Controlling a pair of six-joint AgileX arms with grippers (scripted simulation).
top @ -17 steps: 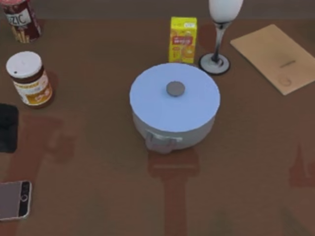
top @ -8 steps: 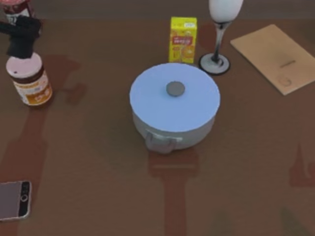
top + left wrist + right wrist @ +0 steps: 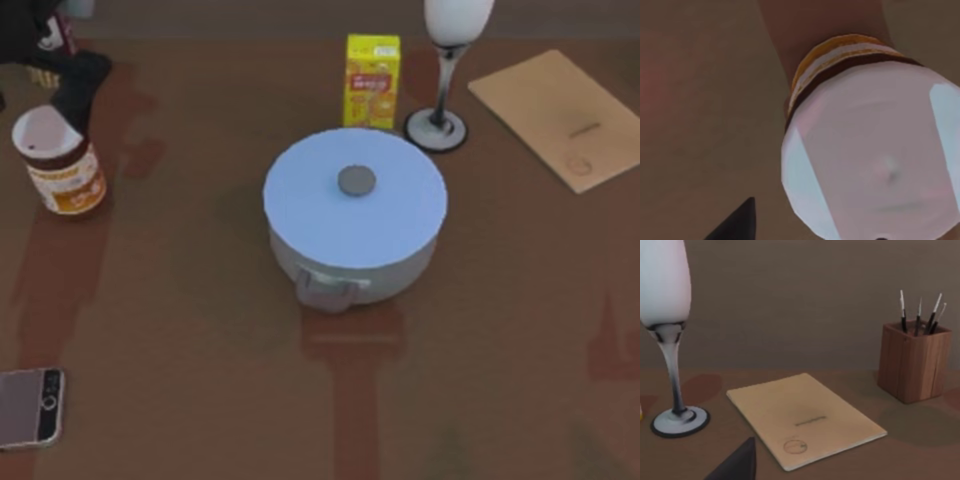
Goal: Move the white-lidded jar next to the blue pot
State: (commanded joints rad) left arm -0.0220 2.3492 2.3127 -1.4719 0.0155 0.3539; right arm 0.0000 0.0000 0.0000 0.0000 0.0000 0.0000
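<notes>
The white-lidded jar stands upright near the table's left edge, with dark brown contents and an orange-and-white label. The blue pot, with a pale blue lid and a grey knob, sits at the table's middle, far to the jar's right. My left gripper hovers open just behind the jar's far side, not touching it. In the left wrist view the jar's lid fills the lower right of the picture, with one dark fingertip beside it. My right gripper is out of the top view; one of its fingertips shows over the table.
A dark red container is mostly hidden behind my left arm. A yellow carton and a white goblet stand behind the pot. A tan notebook lies at the far right and a phone at the near left. A wooden pen holder stands beyond the notebook.
My left gripper came in from the left edge, passed over the jar and now sits behind it, slightly farther right. The jar and pot have not moved.
</notes>
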